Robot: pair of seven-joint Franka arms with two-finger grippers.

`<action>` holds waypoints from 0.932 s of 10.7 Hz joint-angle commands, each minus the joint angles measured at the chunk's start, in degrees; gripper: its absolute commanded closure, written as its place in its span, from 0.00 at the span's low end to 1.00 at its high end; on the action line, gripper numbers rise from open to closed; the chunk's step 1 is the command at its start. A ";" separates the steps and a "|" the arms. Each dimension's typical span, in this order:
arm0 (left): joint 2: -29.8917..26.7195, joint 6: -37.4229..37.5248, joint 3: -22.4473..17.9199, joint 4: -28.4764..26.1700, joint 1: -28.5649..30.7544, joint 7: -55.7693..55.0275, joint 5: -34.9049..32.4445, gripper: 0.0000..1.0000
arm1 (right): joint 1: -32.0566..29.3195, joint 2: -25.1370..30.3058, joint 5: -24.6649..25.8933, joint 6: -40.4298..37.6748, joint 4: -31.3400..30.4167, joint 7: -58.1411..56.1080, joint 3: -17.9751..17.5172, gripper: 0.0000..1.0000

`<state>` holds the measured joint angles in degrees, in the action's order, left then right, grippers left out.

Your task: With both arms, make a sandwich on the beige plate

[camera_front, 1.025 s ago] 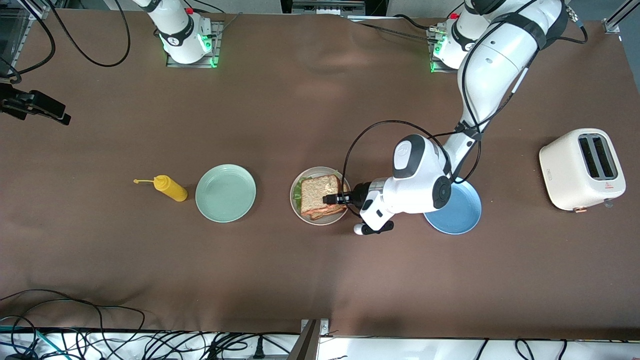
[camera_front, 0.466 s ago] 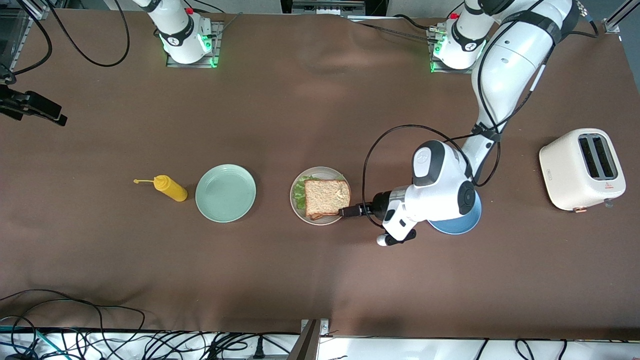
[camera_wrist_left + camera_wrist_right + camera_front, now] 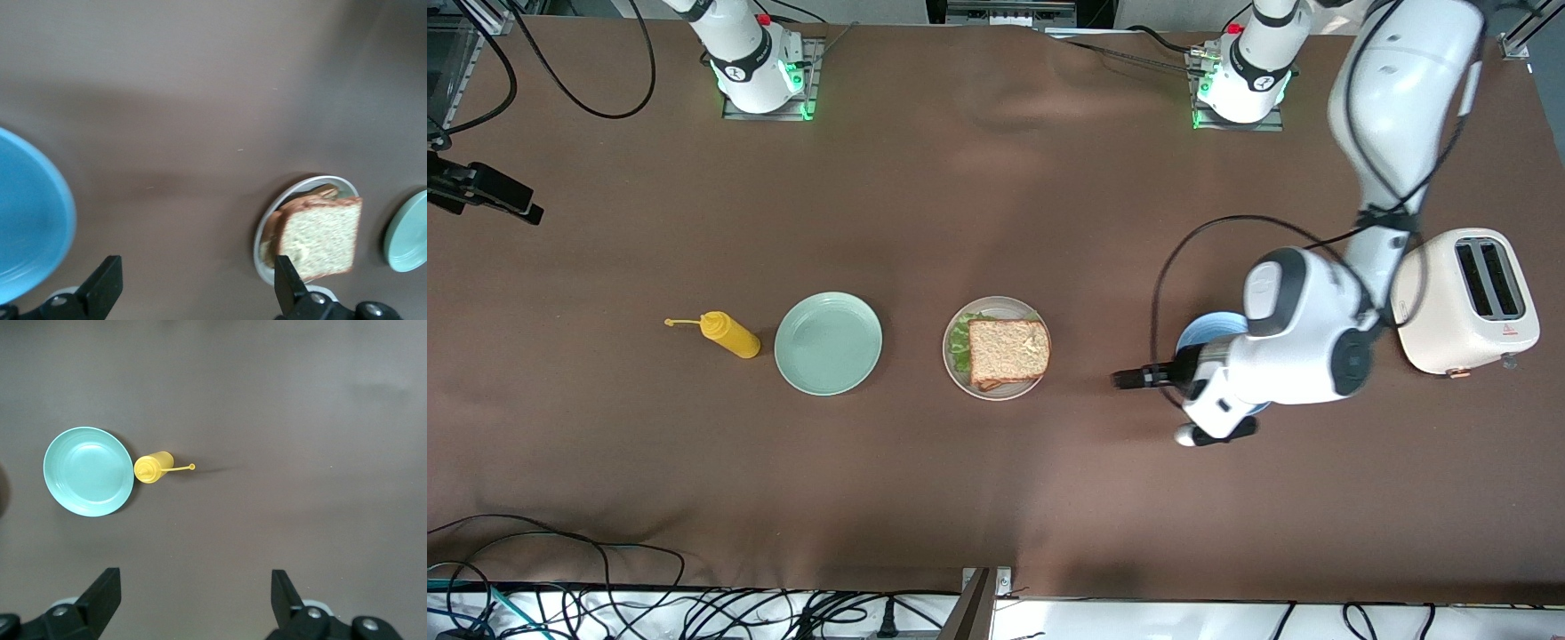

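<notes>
Hovering over bare desk point(image 3: 996, 498), left hand point(image 3: 1125, 380) spread wide and empty, drawn back from sandwich point(image 3: 1008, 353) on beige plate point(image 3: 953, 363), right hand point(image 3: 193, 603) likewise wide open.

Even, soft light from above falls on the matte brown table point(image 3: 925, 222) with pale patches of glare and only faint shadows – the front view is sharp, while the left wrist view is blurred, so the round blue plate point(image 3: 27, 220) has smeared edges there.
</notes>
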<state>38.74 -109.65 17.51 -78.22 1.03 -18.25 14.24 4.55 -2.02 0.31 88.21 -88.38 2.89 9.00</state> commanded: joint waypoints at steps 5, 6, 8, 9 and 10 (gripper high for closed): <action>-18.93 24.28 -0.19 -2.38 11.18 8.04 -14.30 0.00 | -0.15 -0.09 -0.92 -0.06 0.49 0.01 -0.04 0.00; -21.31 26.92 -0.11 -2.38 11.88 9.62 -16.67 0.00 | -0.15 -0.09 -0.92 -0.06 0.49 0.01 -0.04 0.00; -22.74 30.72 0.07 -2.55 15.74 14.19 -18.45 0.00 | -0.15 -0.01 -0.92 -0.15 0.58 0.01 0.05 0.00; -22.74 30.73 0.07 -2.38 16.45 14.29 -18.46 0.00 | -0.15 -0.09 -0.92 -0.15 0.49 0.01 -0.04 0.00; -22.83 30.81 -0.02 -2.38 16.72 14.29 -18.46 0.00 | -0.15 -0.09 -0.92 -0.15 0.49 0.01 -0.04 0.00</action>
<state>16.70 -78.78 17.20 -78.90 16.98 -5.54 -2.67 4.55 -2.04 0.28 88.22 -88.39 2.89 9.01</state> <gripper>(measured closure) 0.000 0.000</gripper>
